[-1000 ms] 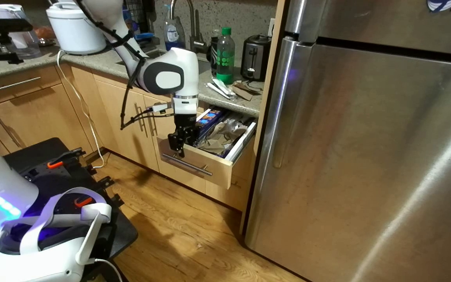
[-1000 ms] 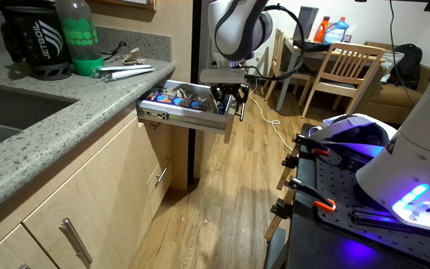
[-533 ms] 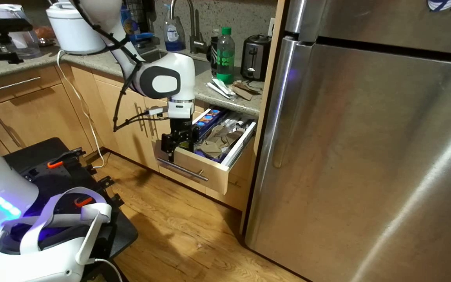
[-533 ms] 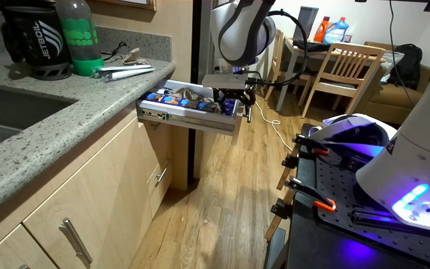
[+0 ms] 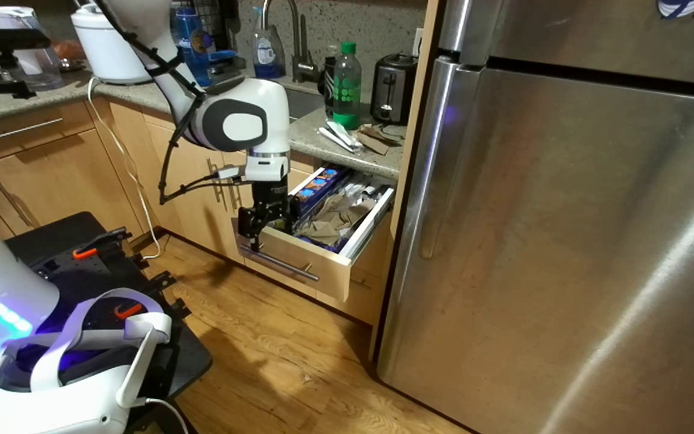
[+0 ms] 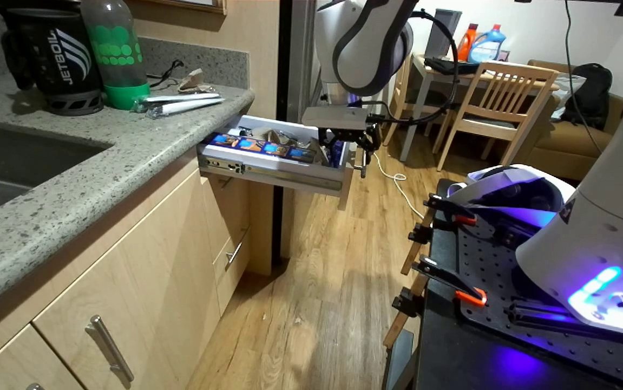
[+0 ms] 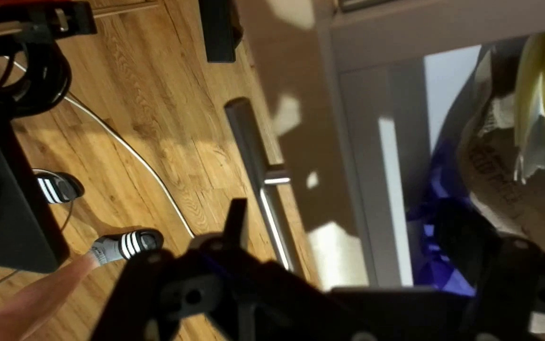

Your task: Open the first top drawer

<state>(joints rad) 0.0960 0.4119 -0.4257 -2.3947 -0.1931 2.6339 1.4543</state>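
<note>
The drawer (image 6: 273,164) stands open beneath the tabletop (image 6: 162,127), just beside the refrigerator (image 5: 533,211), its long axis running outward from the cabinet (image 6: 154,254) and its front (image 5: 333,275) facing the side where the robot base (image 6: 587,244) stands. The handle (image 5: 280,263) lies crosswise along that front. The gripper (image 7: 343,206) straddles the front, fingers (image 7: 236,222) spread wide; contact cannot be told. A black cup (image 6: 67,62) reads JETBOIL; lettering on brown paper (image 7: 504,189) in the drawer is too blurred to read.

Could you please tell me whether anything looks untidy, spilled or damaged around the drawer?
Nothing looks spilled or damaged. What stands out is clutter: crumpled brown paper heaped untidily inside the open drawer, and brown scraps left on the counter.
</note>
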